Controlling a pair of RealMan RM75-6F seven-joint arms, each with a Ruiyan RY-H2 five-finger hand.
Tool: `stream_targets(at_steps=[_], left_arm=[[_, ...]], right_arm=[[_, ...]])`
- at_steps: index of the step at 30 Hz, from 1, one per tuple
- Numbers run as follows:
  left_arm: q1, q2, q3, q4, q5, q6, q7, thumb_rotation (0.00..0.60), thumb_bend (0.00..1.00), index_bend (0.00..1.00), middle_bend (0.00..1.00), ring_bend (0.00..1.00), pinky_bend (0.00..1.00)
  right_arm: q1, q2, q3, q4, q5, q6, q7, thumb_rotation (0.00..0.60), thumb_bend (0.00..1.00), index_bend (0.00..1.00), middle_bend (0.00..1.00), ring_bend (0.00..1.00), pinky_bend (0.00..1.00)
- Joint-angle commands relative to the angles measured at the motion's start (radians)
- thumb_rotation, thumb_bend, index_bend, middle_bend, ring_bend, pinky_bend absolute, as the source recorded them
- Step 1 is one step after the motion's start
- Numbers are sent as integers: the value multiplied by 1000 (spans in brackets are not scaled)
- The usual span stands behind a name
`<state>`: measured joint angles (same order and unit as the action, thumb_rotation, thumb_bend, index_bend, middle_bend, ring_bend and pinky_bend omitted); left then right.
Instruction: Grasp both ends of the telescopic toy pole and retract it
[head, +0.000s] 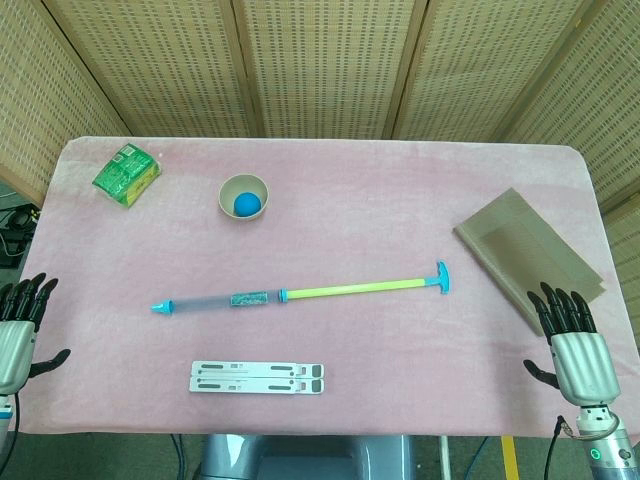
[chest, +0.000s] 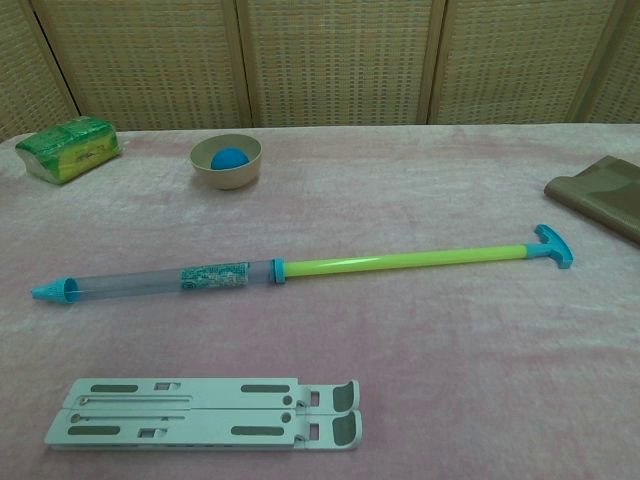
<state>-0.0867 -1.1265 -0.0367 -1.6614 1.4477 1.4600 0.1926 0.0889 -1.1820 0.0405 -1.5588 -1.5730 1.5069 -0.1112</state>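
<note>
The telescopic toy pole (head: 300, 294) lies extended across the middle of the pink table, also seen in the chest view as the pole (chest: 300, 268). Its clear barrel with a blue tip (head: 160, 307) points left; its yellow-green rod ends in a blue T-handle (head: 442, 278) on the right. My left hand (head: 18, 330) hovers at the table's left edge, fingers apart, holding nothing. My right hand (head: 572, 345) sits at the front right, fingers spread, holding nothing. Both hands are well away from the pole's ends. Neither hand shows in the chest view.
A beige bowl (head: 244, 196) with a blue ball (head: 247, 205) stands behind the pole. A green packet (head: 127, 174) lies at the back left. A brown folded cloth (head: 530, 256) lies at the right. A grey folding stand (head: 258, 377) lies near the front edge.
</note>
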Motion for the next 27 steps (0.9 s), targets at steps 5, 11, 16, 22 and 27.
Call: stream_targets(at_steps=[5, 11, 16, 22, 27], left_arm=[[1, 8, 4, -13, 0, 0, 8, 600, 134, 0, 0, 0, 0], [2, 14, 4, -20, 1, 1, 3, 600, 134, 0, 0, 0, 0], [1, 16, 2, -19, -2, -2, -4, 600, 134, 0, 0, 0, 0], [1, 18, 3, -24, -10, -6, 3, 600, 134, 0, 0, 0, 0], [5, 22, 3, -31, -10, -1, 1, 600, 134, 0, 0, 0, 0]], right_arm=[[1, 5, -3, -9, -1, -5, 3, 600, 149, 68, 0, 0, 0], [3, 5, -3, -15, 8, -18, -2, 600, 149, 66, 0, 0, 0], [7, 0, -5, -14, 7, -26, -9, 600, 149, 69, 0, 0, 0], [10, -6, -5, -10, 8, -32, -11, 600, 149, 102, 0, 0, 0], [22, -18, 3, -17, -9, -25, -15, 600, 148, 166, 81, 65, 45]])
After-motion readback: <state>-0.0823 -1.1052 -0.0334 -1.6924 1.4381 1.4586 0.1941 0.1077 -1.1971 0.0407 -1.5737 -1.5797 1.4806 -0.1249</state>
